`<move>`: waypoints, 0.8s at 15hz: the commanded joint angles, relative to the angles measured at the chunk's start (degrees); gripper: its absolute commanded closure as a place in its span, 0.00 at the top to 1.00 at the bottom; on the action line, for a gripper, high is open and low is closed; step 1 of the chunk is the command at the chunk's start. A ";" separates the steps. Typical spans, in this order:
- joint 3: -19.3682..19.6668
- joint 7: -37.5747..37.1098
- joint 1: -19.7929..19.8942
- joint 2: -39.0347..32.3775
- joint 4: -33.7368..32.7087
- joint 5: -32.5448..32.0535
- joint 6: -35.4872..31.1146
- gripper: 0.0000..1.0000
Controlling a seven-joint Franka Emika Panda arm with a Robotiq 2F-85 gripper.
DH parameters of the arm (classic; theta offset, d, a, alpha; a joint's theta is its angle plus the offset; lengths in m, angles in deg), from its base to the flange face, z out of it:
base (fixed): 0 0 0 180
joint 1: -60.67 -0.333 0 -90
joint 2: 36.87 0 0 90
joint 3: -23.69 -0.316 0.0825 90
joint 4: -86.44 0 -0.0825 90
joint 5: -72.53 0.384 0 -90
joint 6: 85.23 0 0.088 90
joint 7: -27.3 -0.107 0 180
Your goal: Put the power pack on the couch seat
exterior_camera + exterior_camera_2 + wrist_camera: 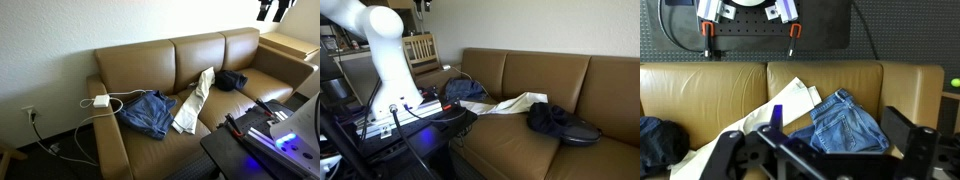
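Observation:
The power pack (101,100) is a small white brick lying on the couch's padded arm at the end near the wall outlet, with its thin white cord (70,135) trailing to the floor. It shows only partly in the wrist view. The tan leather couch seat (262,86) shows in both exterior views (510,142) and in the wrist view (700,92). My gripper (272,9) hangs high above the couch, away from the power pack. In the wrist view its jaws (820,152) are wide open and empty.
Blue jeans (148,113) (847,120), a beige cloth (195,100) (745,130) and a dark garment (232,80) (558,122) lie on the seat. A black table (250,145) with the robot base stands in front. A wall outlet (30,113) is beside the couch.

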 commanded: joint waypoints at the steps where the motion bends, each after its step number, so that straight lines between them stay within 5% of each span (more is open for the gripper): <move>1: -0.83 0.69 1.25 0.04 -0.16 0.51 0.29 1.00; 12: -0.51 -0.35 3.86 -4.82 -0.33 -1.72 -1.65 1.00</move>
